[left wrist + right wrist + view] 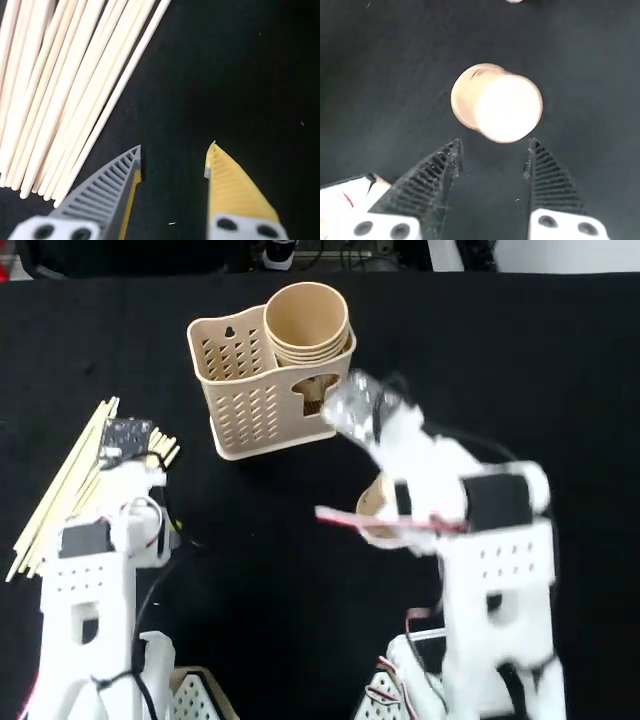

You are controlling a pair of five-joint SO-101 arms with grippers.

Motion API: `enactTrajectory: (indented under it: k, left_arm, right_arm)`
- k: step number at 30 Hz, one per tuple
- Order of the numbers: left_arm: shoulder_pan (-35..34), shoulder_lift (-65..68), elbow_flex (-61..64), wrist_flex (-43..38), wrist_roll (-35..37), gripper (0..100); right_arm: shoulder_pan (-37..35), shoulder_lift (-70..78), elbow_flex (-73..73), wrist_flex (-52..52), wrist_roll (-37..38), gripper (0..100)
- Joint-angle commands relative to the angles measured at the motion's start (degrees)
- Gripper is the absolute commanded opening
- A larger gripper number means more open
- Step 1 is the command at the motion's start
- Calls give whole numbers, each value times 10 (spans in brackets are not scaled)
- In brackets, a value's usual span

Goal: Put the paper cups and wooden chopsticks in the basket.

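On the black worktop (560, 360) the left jaws stood open, empty, beside chopsticks (60, 90), right jaws likewise near a paper cup (497, 102).

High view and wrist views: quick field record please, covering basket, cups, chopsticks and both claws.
left claw: open, holding nothing
right claw: open, holding nothing
basket: upright on the table
stacked cups: in the basket compartment nearer the right claw
loose cup: on the table ahead of the right claw, not held
chopsticks: bundle on the table beside the left claw
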State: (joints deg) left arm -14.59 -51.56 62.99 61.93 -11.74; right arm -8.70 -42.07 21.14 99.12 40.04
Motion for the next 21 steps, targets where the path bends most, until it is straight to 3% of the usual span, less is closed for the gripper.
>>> enactTrajectory:
  k: [1,7,15,21]
  left_arm:
    - [-6,-105,58,-7,-12,212]
    - [-7,-280,167,-7,-61,214]
    - [-7,-524,314,-1,-68,216]
    - [-29,-513,320,-6,-69,217]
  right_arm:
    - [-2,-44,60,1,5,214]
    - [-1,-28,151,-87,4,208]
    - [1,44,196,-216,9,181]
    - [2,85,197,-240,47,63]
